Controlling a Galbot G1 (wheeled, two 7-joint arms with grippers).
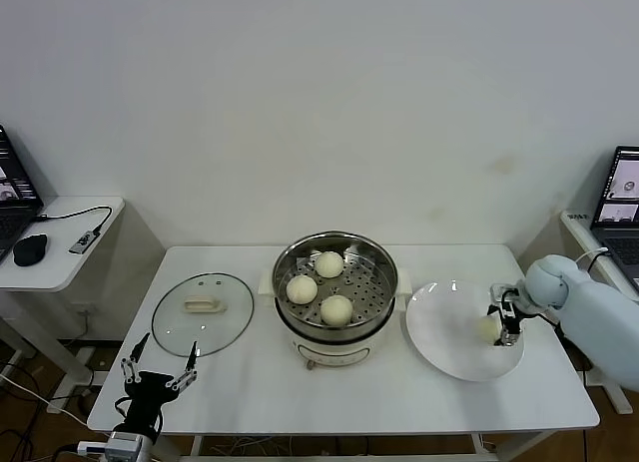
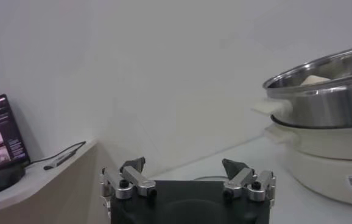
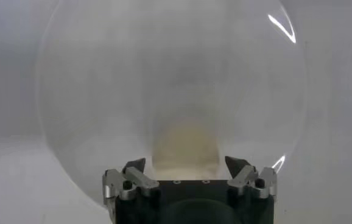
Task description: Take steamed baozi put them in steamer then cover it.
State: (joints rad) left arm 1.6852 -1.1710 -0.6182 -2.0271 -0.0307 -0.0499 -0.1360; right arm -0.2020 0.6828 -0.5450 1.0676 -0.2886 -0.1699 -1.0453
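The steamer stands at the table's centre with three baozi on its perforated tray. A fourth baozi lies on the white plate at the right. My right gripper is open around this baozi; in the right wrist view the baozi sits between the spread fingertips. The glass cover with its cream handle lies flat on the table at the left. My left gripper is open and empty at the front left edge, near the cover.
A side table with a mouse and laptop stands at the far left. Another laptop is at the far right. In the left wrist view the steamer rises at one side.
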